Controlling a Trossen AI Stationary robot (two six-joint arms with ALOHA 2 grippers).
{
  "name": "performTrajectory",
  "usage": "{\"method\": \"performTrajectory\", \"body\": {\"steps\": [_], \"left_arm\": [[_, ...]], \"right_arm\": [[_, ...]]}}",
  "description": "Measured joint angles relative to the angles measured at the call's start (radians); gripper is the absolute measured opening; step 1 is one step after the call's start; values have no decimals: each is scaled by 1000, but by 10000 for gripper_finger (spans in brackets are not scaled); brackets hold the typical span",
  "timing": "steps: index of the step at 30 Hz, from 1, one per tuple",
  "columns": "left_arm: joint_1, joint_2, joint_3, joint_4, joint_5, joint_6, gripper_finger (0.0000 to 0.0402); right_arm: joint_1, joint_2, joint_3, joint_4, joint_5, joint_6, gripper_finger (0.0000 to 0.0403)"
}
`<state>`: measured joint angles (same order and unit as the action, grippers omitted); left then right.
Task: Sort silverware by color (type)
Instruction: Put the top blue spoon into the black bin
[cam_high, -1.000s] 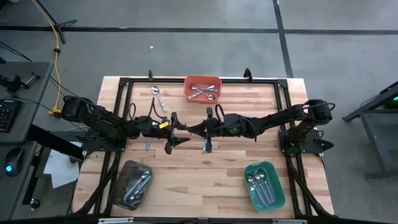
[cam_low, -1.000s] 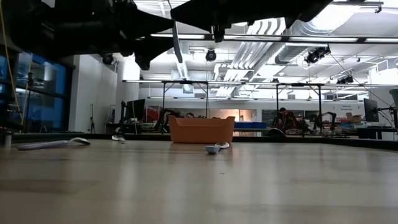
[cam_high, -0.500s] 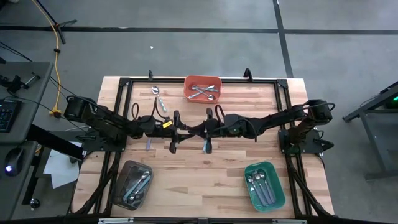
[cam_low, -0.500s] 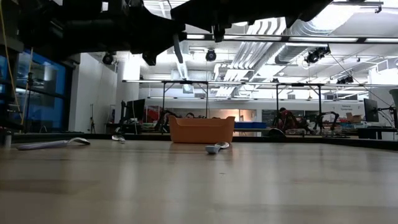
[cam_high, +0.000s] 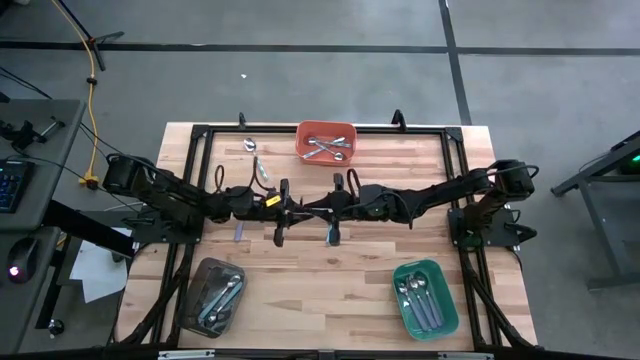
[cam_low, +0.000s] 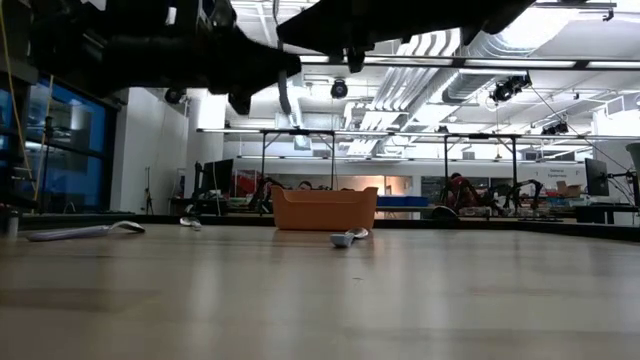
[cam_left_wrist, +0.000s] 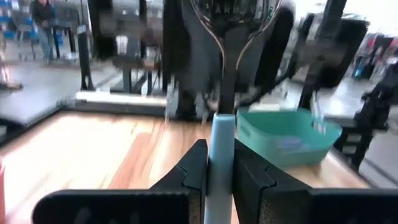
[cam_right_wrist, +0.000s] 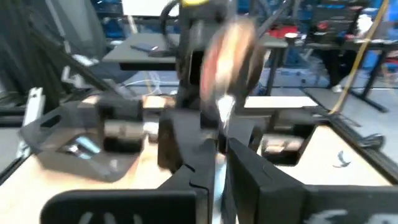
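Spoon (cam_left_wrist: 222, 124) with a light blue handle hangs in mid-air over the middle of the table (cam_high: 360, 270), between the two arms. Its long axis stands upright between the grippers. The handle end points down, and the shiny bowl points up.

The left gripper's fingers (cam_left_wrist: 198, 163) are pressed together on the blue handle. The right gripper faces it nose to nose, below the spoon's bowl. Whether it grips or has let go cannot be told.

Out past the left gripper's side, a lavender-handled spoon (cam_high: 238, 232) lies on the pale wooden boards beside the left arm. One more spoon lies beyond that arm, towards the far edge. Nearer the front edge on that side, a dark tray (cam_high: 196, 275) holds several spoons.

Straight beyond the meeting grippers, an orange tray (cam_high: 301, 140) at the far edge holds a few silver ones. Just under the right gripper, on its near side, another blue-handled spoon (cam_high: 328, 237) lies on the wood. Well to the right gripper's near side, a green tray (cam_high: 400, 275) holds more.

Bare boards stretch between the dark and green trays. A black frame borders the table. Behind it is a workshop hall with benches, ceiling lights and ducts.
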<state>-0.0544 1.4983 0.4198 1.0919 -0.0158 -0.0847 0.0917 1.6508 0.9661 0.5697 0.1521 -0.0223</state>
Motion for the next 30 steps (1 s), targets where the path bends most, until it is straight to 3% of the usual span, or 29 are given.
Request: {"method": "performTrajectory", "body": {"steps": [5,11,16,22,30], "left_arm": [[0,-16,-1,-116,-13,-3,33],[-8,-125,-1,-375,-15,-56,33],[-56,-273,28,-711,-22,-122,33],[-180,-407,189,-1243,-53,-252,33],[-435,-442,383,-1814,-41,-679,33]], "right_arm": [[0,-4,1,-1,87,-17,68],[0,-69,1,-113,193,-37,95],[-4,-108,1,-258,293,-89,71],[-52,-98,1,-354,311,-73,6],[-86,-98,1,-405,308,-46,2]]}}
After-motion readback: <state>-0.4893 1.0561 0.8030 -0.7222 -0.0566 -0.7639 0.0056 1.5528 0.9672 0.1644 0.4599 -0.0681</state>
